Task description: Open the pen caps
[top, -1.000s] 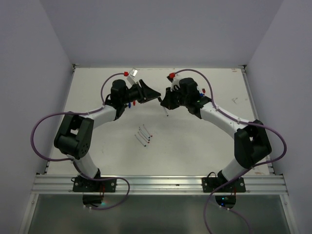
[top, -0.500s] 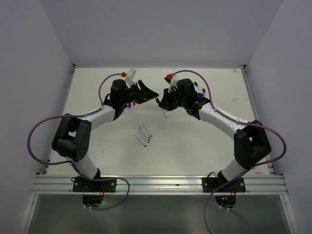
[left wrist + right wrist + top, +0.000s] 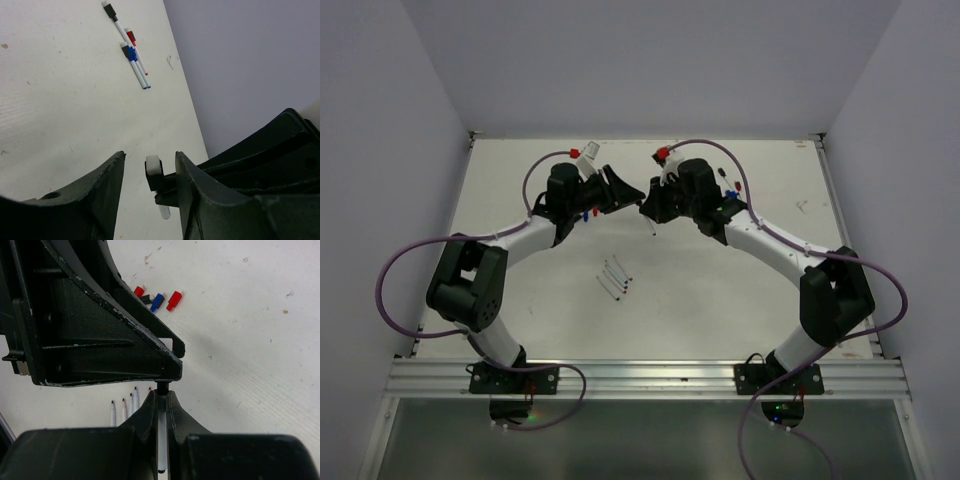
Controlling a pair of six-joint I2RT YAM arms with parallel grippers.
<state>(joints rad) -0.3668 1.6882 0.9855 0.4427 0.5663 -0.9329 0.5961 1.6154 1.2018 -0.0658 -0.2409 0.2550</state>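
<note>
Pinching a pen (image 3: 161, 442) by its white barrel, the right claw (image 3: 161, 402) is clamping tight, with no gap showing on either side. The pen is hanging off the counter (image 3: 720, 290), between the two arms near the far middle of the surface. It is wearing a black cap (image 3: 153, 174) with a white end.

That cap is sitting between the fingers of the left claw (image 3: 150, 159). This claw is standing open and holding nothing. In the left wrist view, daylight is showing on the cap's left side, while whether the right finger is touching it cannot be told. In the right wrist view the cap is meeting the underside of the left claw's finger.

Four loose caps (image 3: 157, 301) are lying together on the counter beyond the left claw: two red, one blue and one black. The black one and the blue one are lying just beside each other.

Nearer the arm bases, a row of bare pens (image 3: 124, 410) is resting side by side with small dark tips pointing away. Four pale barrels are showing clearly, and a fifth tip is peeking out just beside the right claw.

Well apart from these, by the right arm, a cluster of capped pens (image 3: 131, 54) is lying on the counter. It looks like four: one black-capped, one red-capped and two blue-capped, though the blue pair is overlapping and hard to separate.
</note>
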